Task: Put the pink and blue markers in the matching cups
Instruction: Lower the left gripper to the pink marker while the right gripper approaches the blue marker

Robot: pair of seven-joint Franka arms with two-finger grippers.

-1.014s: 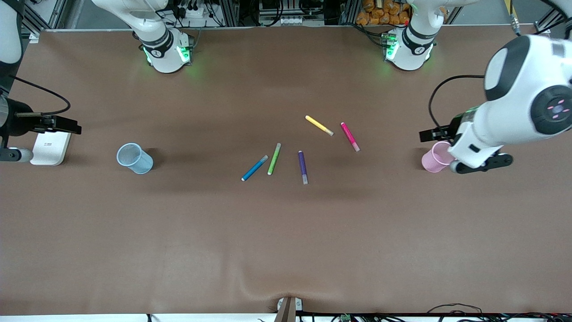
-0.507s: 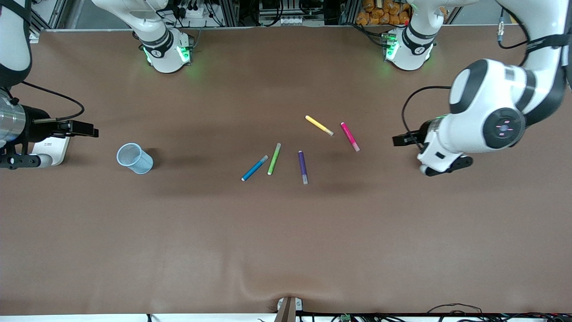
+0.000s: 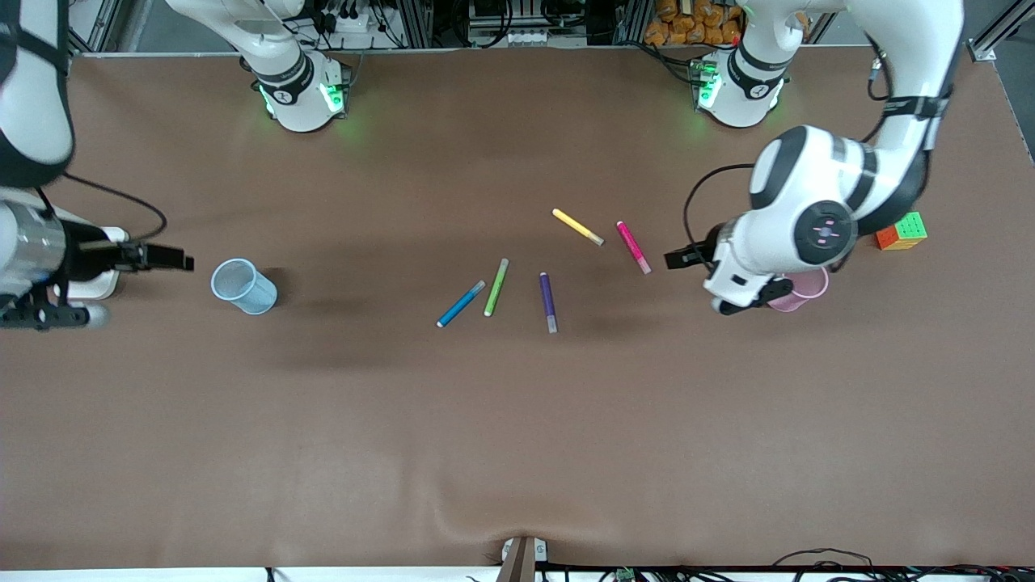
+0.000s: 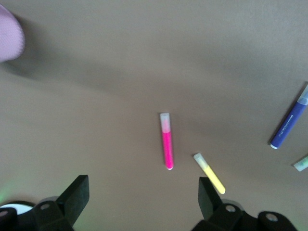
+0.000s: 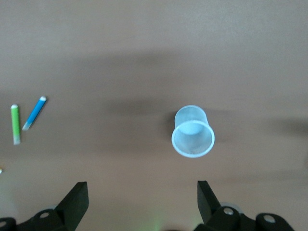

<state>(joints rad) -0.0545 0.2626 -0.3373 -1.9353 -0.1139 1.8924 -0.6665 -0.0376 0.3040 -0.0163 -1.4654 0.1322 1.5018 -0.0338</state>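
The pink marker lies flat near the table's middle, toward the left arm's end; it also shows in the left wrist view. My left gripper is open and empty just beside it. The pale pink cup stands partly hidden by the left wrist and shows at the edge of the left wrist view. The blue marker lies flat near the middle. The pale blue cup stands upright. My right gripper is open and empty beside it.
A yellow marker, a green marker and a dark purple marker lie among the task markers. A colour cube sits at the left arm's end. A white flat object lies under the right wrist.
My left arm has swung in from the table's end toward the pink marker, passing over the pink cup. My right gripper has moved closer to the blue cup. The markers and cups have not moved.
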